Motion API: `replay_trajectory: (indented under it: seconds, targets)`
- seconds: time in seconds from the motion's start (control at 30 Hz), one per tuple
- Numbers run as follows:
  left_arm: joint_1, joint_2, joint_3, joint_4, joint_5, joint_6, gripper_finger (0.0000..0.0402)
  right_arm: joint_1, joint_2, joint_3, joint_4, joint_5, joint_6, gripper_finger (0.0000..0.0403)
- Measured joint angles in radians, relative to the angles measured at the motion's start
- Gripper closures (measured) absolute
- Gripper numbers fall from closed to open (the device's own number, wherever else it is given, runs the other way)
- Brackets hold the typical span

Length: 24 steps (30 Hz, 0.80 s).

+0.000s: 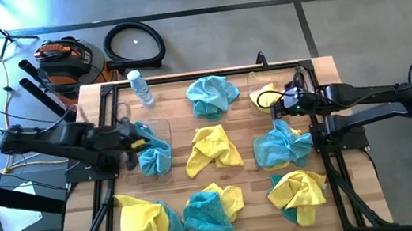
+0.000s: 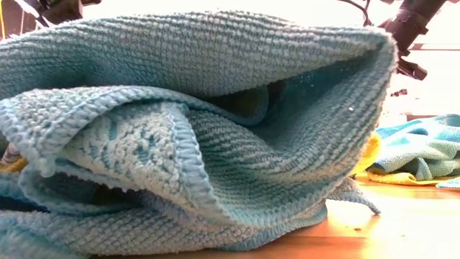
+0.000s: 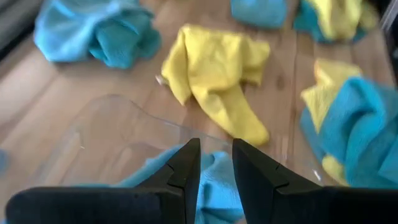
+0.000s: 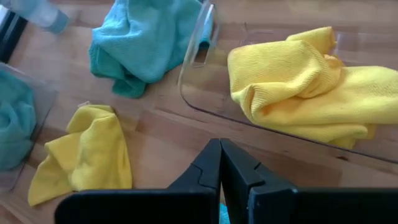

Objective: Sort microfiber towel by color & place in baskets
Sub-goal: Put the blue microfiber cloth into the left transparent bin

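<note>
Currently left gripper (image 3: 216,171) slightly parted above teal towel (image 3: 214,180); right gripper (image 4: 221,165) closed, empty.

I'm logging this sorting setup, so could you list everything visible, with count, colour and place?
Left basket: one, clear, table's left side, holding a blue towel.
Right basket: one, clear, table's right side, holding a yellow towel.
Loose towels: blue at the far middle; yellow at the centre; blue right of centre; three mixed yellow-and-blue heaps along the near edge.
Water bottle: one, clear, far left.
Hose coil: black, on the floor.
Left gripper: over the left basket, fingers slightly apart.
Right gripper: by the right basket, fingers shut.
</note>
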Motion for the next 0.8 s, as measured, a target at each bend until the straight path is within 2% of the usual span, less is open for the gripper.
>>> replay_trajectory:
  seconds: [0.23, 0.5, 0.8]
  targets:
    - [-0.1, 0.308, 0.19, 0.001, -0.034, 0.0, 0.0319, 0.044, 0.0, 0.0, 0.0, -0.001, -0.085, 0.0403]
    - [-0.238, 0.666, 0.506, -0.003, -0.123, -0.018, 0.0319, 0.093, 0.0, 0.0, 0.0, -0.096, -0.177, 0.0403]
    - [-0.322, 1.049, 0.816, -0.07, -0.122, -0.071, 0.0319, 0.174, 0.0, 0.001, 0.0, -0.104, -0.23, 0.0403]
